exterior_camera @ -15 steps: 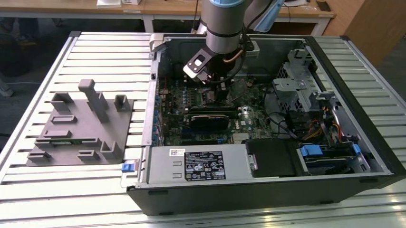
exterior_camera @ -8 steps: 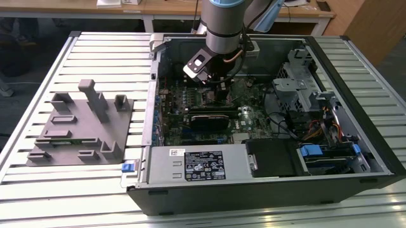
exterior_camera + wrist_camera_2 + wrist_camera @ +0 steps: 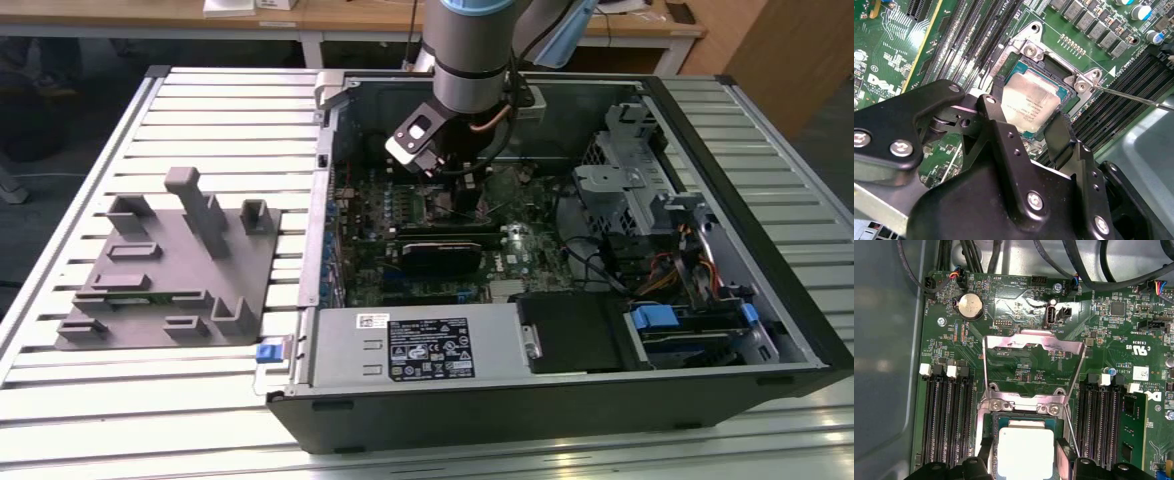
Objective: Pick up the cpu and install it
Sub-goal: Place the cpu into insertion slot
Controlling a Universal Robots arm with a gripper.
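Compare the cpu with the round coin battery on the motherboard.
The cpu is square with a pale metal top; the coin battery is round and smaller. The cpu lies in the open socket, at the pincer; the coin battery sits near the board's edge, away from it. Both are flat and silvery.

white silkscreen print on mobo (image 3: 1134, 340)

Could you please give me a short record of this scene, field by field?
Arm: reaches down into the open case
Gripper: low over the cpu
Cpu: lies flat in the socket, pale top up
Lid: swung open off the socket
Fixture: grey, on the table, at the exterior view's left of the case
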